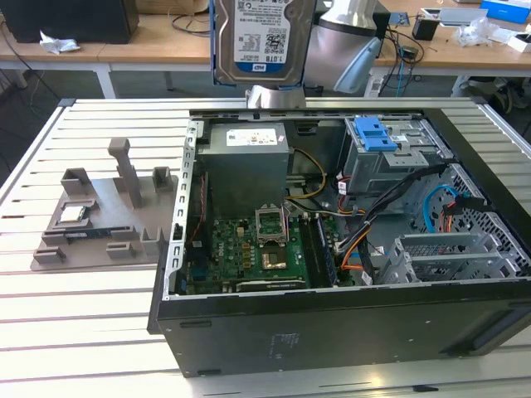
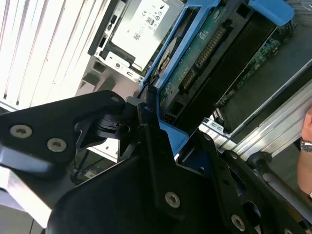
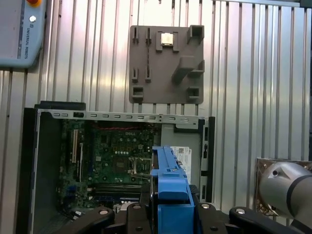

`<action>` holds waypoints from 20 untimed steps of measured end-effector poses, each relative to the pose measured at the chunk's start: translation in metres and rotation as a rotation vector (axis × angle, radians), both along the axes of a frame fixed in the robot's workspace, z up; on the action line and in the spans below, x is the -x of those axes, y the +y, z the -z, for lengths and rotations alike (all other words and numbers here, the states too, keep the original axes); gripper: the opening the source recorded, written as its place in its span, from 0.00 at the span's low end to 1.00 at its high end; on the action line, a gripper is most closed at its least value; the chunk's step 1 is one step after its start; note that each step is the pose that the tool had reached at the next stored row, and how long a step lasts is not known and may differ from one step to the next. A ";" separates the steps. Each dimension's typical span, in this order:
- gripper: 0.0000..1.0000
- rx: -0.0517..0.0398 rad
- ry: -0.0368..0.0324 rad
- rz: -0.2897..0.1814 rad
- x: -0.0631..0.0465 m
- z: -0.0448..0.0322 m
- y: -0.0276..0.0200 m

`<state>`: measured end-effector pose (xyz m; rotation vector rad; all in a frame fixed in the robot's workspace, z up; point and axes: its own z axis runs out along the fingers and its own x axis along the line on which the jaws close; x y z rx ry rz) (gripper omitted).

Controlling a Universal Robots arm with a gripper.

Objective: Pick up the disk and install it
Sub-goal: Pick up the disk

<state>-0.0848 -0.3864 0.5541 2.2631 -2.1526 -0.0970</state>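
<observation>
gripper (image 3: 170, 204): black fingers (image 2: 146, 126) clamped onto the disk's frame and carrying it in the air; how far they overlap the frame is hard to tell.
disk (image 1: 264, 41): hangs upright with its label facing the exterior view, above the back edge of the open computer case (image 1: 332, 319), well clear of every bay.
handling: likely dense and rigid for its size, and sensitive to knocks. the bare green circuit board and connector on its underside (plain in the second wrist view) should not be touched.
where to hold: the side rails of the blue carrier bracket (image 3: 168, 178), as now; matt plastic probably grips better than the smooth silver lid or glossy label.
drive cage (image 1: 377, 141): folded grey sheet metal with a blue latch, inside the case toward the exterior view's right.
motherboard (image 1: 249, 249): green, studded, lying flat in the case floor.
fixture plate (image 1: 99, 220): grey moulded block with pegs and pockets, beside the case on the slatted table (image 1: 83, 332).
</observation>
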 end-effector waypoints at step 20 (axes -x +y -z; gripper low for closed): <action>0.37 0.0000 0.0000 0.000 -0.008 0.0046 -0.0405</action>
